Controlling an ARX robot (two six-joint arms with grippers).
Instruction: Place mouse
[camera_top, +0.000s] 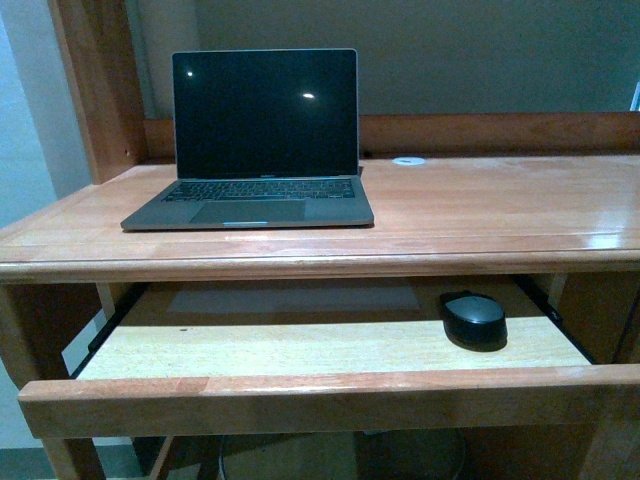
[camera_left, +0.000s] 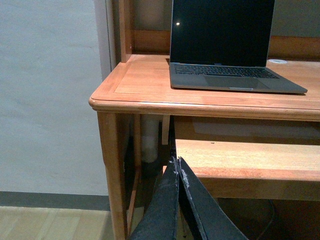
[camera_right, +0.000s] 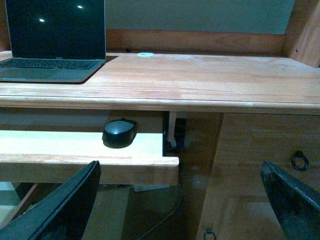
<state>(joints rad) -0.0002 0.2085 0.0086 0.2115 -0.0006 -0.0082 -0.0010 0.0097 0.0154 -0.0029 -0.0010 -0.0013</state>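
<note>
Mouse (camera_top: 474, 320), small black oval, glossy dome: lies on the pale wooden pull-out tray (camera_top: 300, 350) under the tabletop (camera_top: 480, 210). Ungrasped; pick-up and placing apparently remain. Left gripper (camera_left: 176, 167) jaws pressed together; right gripper (camera_right: 180, 170) jaws wide, empty.

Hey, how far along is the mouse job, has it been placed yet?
Done: the tray is pulled out, exposing the mouse at its right end. In hand: nothing. The right gripper is open and short of the mouse, and the left gripper is shut and empty. Left: grasping the mouse and setting it down, probably on the desktop beside the laptop.
</note>
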